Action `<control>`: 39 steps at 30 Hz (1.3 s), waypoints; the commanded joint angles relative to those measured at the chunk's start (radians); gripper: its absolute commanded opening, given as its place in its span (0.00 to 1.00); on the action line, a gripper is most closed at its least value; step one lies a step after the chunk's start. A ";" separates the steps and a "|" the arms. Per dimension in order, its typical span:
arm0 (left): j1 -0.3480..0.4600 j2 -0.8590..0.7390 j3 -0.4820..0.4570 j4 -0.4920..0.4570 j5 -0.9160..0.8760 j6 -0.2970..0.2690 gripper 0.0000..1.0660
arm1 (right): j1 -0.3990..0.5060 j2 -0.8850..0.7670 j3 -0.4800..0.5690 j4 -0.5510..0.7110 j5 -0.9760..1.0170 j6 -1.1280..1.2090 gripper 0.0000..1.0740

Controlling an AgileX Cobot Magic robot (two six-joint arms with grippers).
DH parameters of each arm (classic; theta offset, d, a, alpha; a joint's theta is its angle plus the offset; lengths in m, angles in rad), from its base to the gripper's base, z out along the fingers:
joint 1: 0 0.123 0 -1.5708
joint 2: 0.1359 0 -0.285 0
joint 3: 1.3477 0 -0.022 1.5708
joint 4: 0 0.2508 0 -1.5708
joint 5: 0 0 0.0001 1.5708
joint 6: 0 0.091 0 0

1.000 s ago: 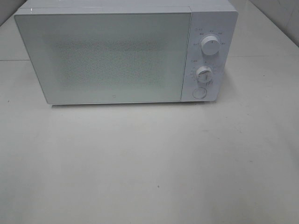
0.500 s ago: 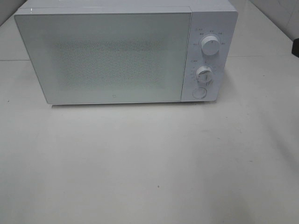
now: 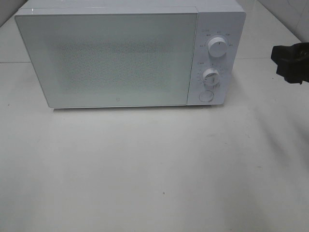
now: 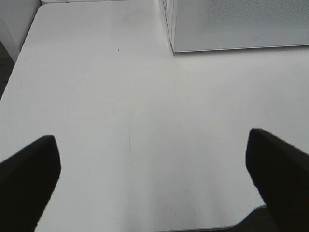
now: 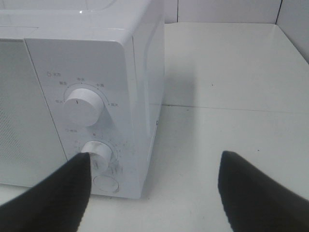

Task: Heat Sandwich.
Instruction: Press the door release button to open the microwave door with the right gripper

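Observation:
The white microwave (image 3: pixel 106 58) stands at the back of the table with its door shut. The sandwich is out of view. The control panel has an upper knob (image 3: pixel 218 48), a lower knob (image 3: pixel 211 76) and a round button (image 3: pixel 206 95). My right gripper (image 3: pixel 290 63) shows at the right edge, to the right of the panel and apart from it. In the right wrist view it is open and empty (image 5: pixel 154 193), facing the upper knob (image 5: pixel 82 104) and lower knob (image 5: pixel 99 152). My left gripper (image 4: pixel 154 183) is open and empty over bare table, away from the microwave's corner (image 4: pixel 236 24).
The white table (image 3: pixel 154 169) stretches in front of the microwave. Its edge (image 4: pixel 14 72) shows in the left wrist view. A white wall stands behind the table (image 5: pixel 227 9).
My right gripper has come into the exterior view from the right edge and moved left toward the control panel. The microwave has not changed.

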 commanded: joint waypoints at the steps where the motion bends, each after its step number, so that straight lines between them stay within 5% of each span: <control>1: 0.001 -0.014 -0.001 -0.009 -0.015 -0.003 0.94 | -0.001 0.038 0.020 0.029 -0.112 -0.020 0.66; 12: 0.001 -0.014 -0.001 -0.009 -0.015 -0.003 0.94 | -0.001 0.188 0.136 0.187 -0.411 -0.142 0.66; 24: 0.001 -0.014 -0.001 -0.009 -0.015 -0.003 0.94 | 0.003 0.196 0.160 0.234 -0.447 -0.140 0.66; 39: 0.001 -0.014 -0.001 -0.009 -0.015 -0.003 0.94 | 0.244 0.201 0.160 0.450 -0.495 -0.280 0.66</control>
